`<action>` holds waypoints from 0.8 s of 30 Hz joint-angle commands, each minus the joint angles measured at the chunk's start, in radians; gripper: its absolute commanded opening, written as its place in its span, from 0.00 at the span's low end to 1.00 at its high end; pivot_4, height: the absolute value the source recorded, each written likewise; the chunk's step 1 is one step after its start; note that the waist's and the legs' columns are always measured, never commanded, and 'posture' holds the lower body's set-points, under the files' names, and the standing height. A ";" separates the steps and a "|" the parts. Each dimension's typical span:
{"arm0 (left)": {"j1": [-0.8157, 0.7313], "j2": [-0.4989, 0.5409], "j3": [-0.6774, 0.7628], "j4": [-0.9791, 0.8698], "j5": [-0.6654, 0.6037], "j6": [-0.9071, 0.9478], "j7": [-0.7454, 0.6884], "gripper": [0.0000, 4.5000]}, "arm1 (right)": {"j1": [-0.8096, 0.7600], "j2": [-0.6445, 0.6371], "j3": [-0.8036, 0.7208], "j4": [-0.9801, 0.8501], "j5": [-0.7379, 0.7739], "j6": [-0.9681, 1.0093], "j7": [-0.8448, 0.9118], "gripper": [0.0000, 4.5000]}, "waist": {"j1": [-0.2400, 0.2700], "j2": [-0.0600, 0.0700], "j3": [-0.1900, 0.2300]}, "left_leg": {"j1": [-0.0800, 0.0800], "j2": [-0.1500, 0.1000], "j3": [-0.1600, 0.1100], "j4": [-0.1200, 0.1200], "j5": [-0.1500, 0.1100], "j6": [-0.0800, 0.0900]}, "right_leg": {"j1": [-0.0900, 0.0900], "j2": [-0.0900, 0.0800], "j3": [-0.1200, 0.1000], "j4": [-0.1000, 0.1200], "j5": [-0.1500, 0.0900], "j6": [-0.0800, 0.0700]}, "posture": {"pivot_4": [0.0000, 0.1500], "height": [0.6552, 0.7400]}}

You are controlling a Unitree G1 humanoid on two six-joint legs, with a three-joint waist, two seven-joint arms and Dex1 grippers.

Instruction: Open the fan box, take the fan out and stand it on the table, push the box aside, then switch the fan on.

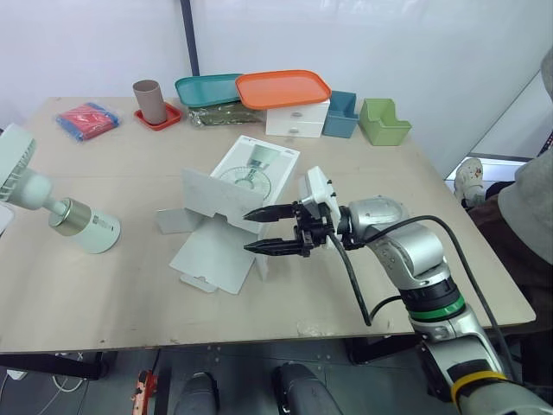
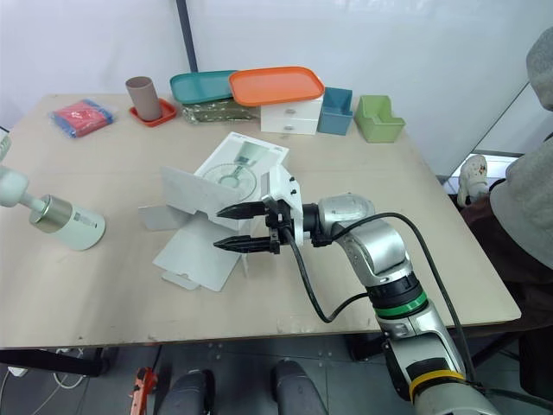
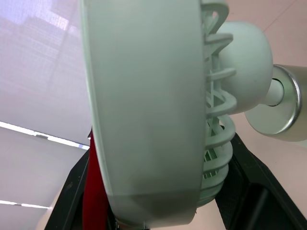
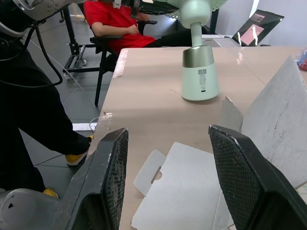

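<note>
Table (image 1: 130, 290) carrying the opened fan box (image 1: 259, 164) at its middle, flaps spread flat toward the robot. The fan (image 1: 69, 218) is out of the box and well apart from it at the robot's left, with its base on the table and its stem leaning in the head views; whether the base sits flat is hard to tell. The left gripper (image 3: 158, 187) is clenched on the fan's head, which sits between its two black fingers (image 3: 247, 182). The right gripper (image 1: 251, 231) hovers at the box's near wall, above the spread flaps, with its fingers released and one above the other. The step in hand appears to be standing the fan upright, with the push of the box to follow. To do it well, the left arm should bring the stem upright until the base bears evenly on the table, and only then release. The right fingers should meet the box's wall broadside and low, so that the light carton slides away from the fan rather than tipping or folding. The head views give the overall layout of box, fan and right arm. The left wrist view adds the grip on the fan's head, and the right wrist view adds a seated person in red (image 4: 117, 19) beyond the table and the printed label (image 4: 201, 79) on the fan's base.
</note>
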 commanded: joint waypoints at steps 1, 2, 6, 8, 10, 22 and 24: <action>-0.018 0.020 -0.007 0.010 0.013 -0.007 0.000 0.44 | 0.009 -0.011 -0.020 -0.056 0.015 0.004 -0.012 0.61 | 0.000 0.000 0.000 | 0.000 0.000 0.000 0.000 0.000 0.000 | 0.000 0.000 0.000 0.000 0.000 0.000 | 1.00 1.00; -0.023 0.018 -0.021 0.017 0.012 -0.013 0.001 0.44 | 0.013 -0.014 -0.021 -0.061 0.015 0.006 -0.015 0.61 | 0.000 0.000 0.000 | 0.000 0.000 0.000 0.000 0.000 0.000 | 0.000 0.000 0.000 0.000 0.000 0.000 | 1.00 1.00; -0.083 -0.009 -0.074 0.033 -0.025 0.009 0.005 0.44 | 0.029 -0.019 -0.025 -0.083 0.019 0.016 -0.033 0.61 | 0.003 0.002 0.001 | 0.001 0.000 0.000 0.000 0.000 0.000 | 0.001 0.000 0.000 0.000 0.000 -0.001 | 1.00 1.00; -0.103 -0.027 -0.098 0.035 -0.047 0.023 0.000 0.44 | 0.034 -0.021 -0.027 -0.092 0.022 0.021 -0.040 0.61 | 0.009 0.003 0.001 | 0.001 0.000 0.000 0.001 0.001 0.001 | 0.001 0.000 0.000 0.000 0.000 -0.001 | 1.00 1.00; -0.114 -0.040 -0.110 0.035 -0.059 0.039 -0.006 0.44 | 0.037 -0.023 -0.027 -0.102 0.024 0.027 -0.047 0.61 | 0.013 0.003 0.001 | 0.001 -0.001 0.000 0.001 0.001 0.001 | 0.002 0.000 0.000 0.000 0.001 -0.001 | 1.00 1.00; -0.163 -0.122 -0.152 0.047 -0.145 0.168 0.004 0.44 | 0.064 -0.045 -0.036 -0.143 0.035 0.044 -0.076 0.61 | 0.017 0.013 -0.002 | 0.010 -0.004 0.000 0.001 0.003 0.002 | 0.009 -0.003 0.002 0.001 0.003 0.000 | 1.00 1.00; -0.178 -0.133 -0.165 0.053 -0.154 0.178 0.006 0.44 | 0.064 -0.047 -0.036 -0.144 0.036 0.045 -0.080 0.61 | 0.017 0.013 -0.002 | 0.014 -0.004 -0.001 0.001 0.003 0.002 | 0.014 -0.003 0.002 0.001 0.003 0.000 | 1.00 1.00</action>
